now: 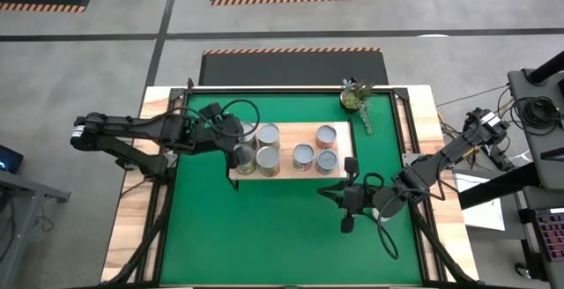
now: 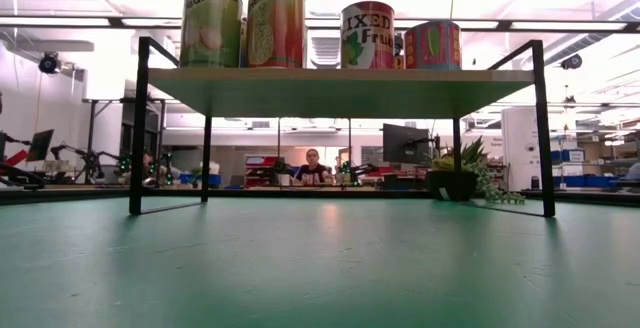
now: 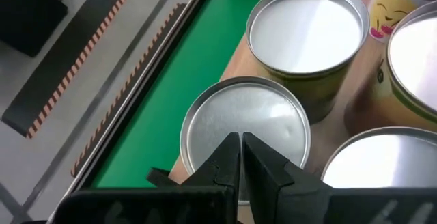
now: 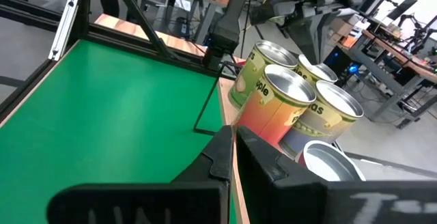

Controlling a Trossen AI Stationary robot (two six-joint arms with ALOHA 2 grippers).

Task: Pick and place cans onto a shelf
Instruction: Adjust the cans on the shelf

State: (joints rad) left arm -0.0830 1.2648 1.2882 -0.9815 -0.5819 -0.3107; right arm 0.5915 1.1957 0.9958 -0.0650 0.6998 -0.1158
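While the green mat (image 1: 282, 227) spreads bare across most of the tabletop (image 1: 132, 236), the shelf (image 1: 295, 173) stands toward its far middle, and every can I can make out is already up on it: a group of four at its left end (image 1: 258, 148) and three more further right (image 1: 315, 146), where only the tops tell me the count. From the low view the cans (image 2: 275, 23) stand upright on the light wood top, well above the mat. No can lies loose on the mat, so I judge the placing done or all but done, and the step in hand is to come away clean.

To do that well, my left arm should lift straight up before it pulls back, because it reaches in from the left with its left claw (image 1: 236, 151) right over the shelf's left corner, and a sideways drag could tip the near can off the edge. My left claw (image 3: 241, 157) is pinched fully together, holding nothing, poised just above the silver lid of that corner can (image 3: 244, 125).

My right arm comes in from the right, elbow bent, with the right claw (image 1: 345, 210) high over bare mat just in front of the shelf's right end. Its tips (image 4: 232, 152) are also pressed together and carry nothing; it waits
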